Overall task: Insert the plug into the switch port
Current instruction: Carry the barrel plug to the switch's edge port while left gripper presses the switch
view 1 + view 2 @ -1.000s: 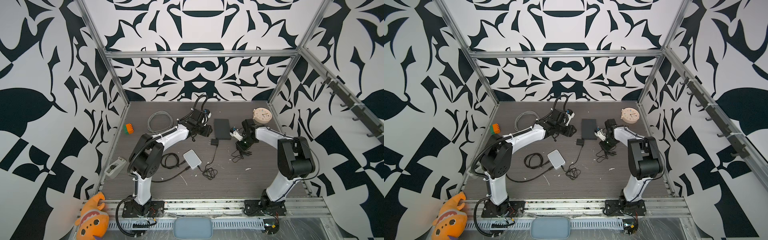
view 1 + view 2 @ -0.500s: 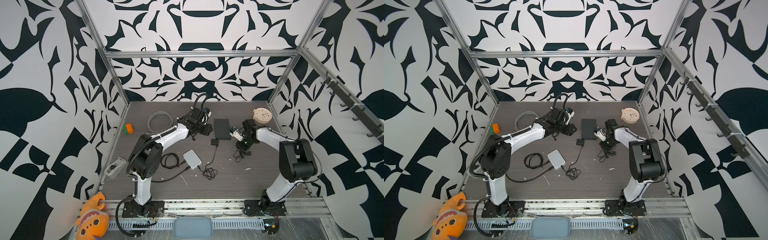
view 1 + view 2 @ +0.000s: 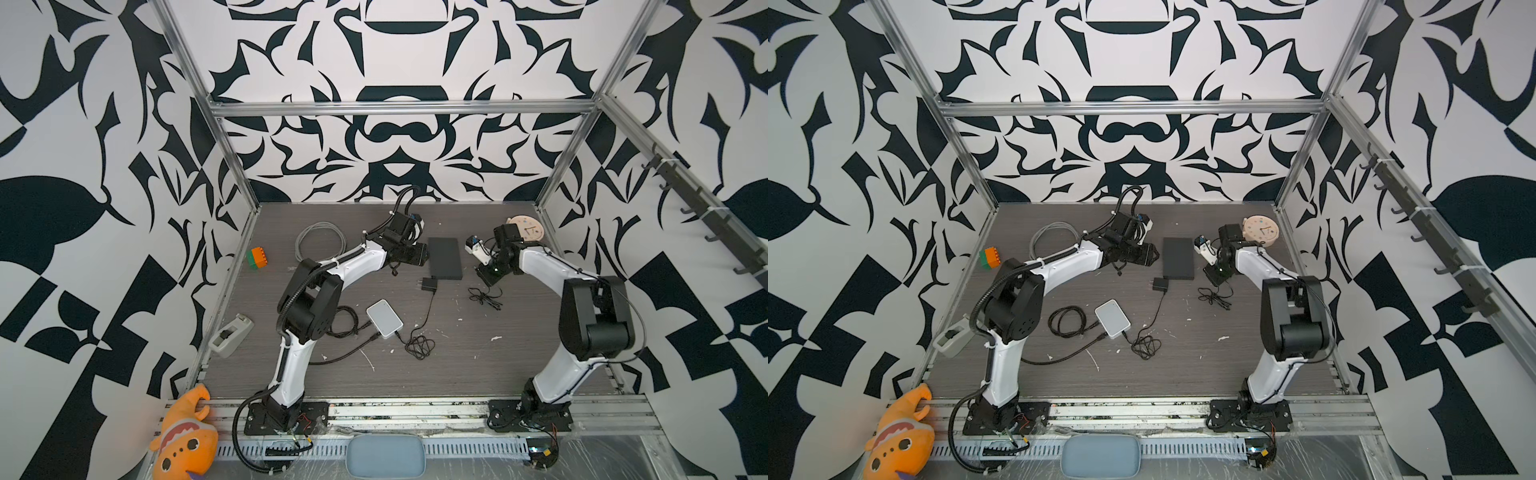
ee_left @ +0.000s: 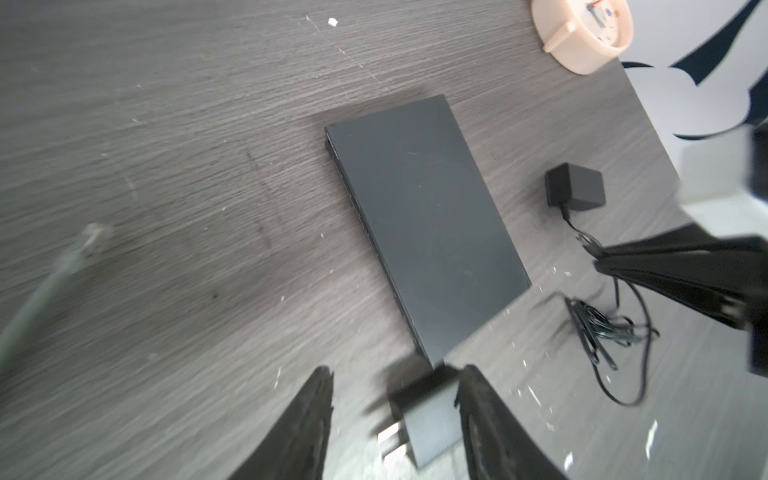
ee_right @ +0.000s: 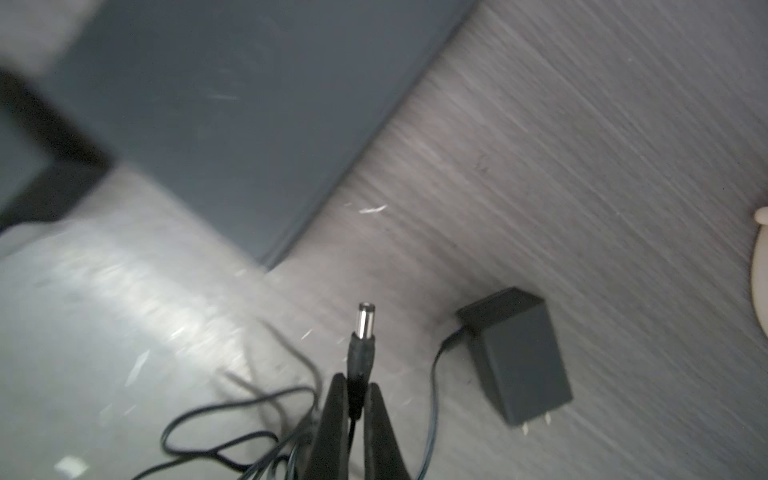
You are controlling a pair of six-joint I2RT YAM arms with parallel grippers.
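Matte black on a grey wood-grain table (image 3: 457,365): in both top views we see the switch (image 3: 445,257), a flat rectangular slab, lying between the two arms. The left gripper (image 3: 419,254) sits just beside one long edge. The right gripper (image 3: 486,275) is near the other side, next to a loose tangle of thin cable (image 3: 484,297).

Over to the left wrist view. The jaws stand apart with nothing clamped, and a boxy power adapter (image 4: 424,419) shows between them, ungripped. We can't make out any port on the slab's thin side.

Right wrist view now, and the background is smeared, but the barrel plug (image 5: 362,328) is sharp. It has a shiny metal tip and a black rubbery collar, pinched tight between the closed fingers at its rear end only.

That's our worry. With so short a hold the plug could swivel on contact. The trailing cable could tug it off line. And the smooth, light-looking switch may slide away unless braced.
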